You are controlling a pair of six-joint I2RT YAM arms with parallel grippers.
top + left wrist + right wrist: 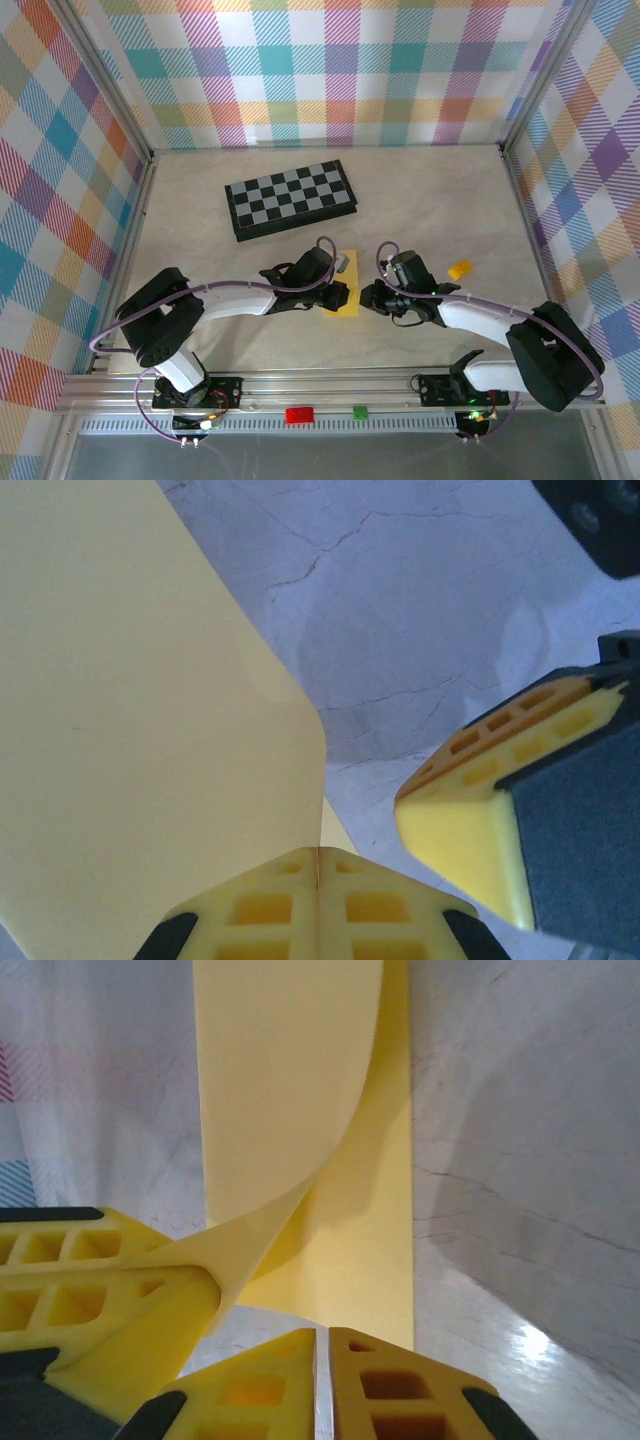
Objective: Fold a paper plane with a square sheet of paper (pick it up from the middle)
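Observation:
The yellow sheet of paper (350,303) lies on the table between my two grippers, just in front of the chessboard. My left gripper (318,880) is shut on one edge of the sheet (150,730) and holds that flap up. In the right wrist view the lifted flap (280,1090) curls over the flat part of the paper (365,1260) toward the left gripper's fingers (90,1290). My right gripper (322,1365) sits at the sheet's near edge, its jaws together with nothing between them. Both right fingers show beside the left gripper.
The black-and-grey chessboard (290,198) lies behind the paper. A small orange-yellow block (459,269) sits on the table behind the right arm. Checked walls close in the table on three sides.

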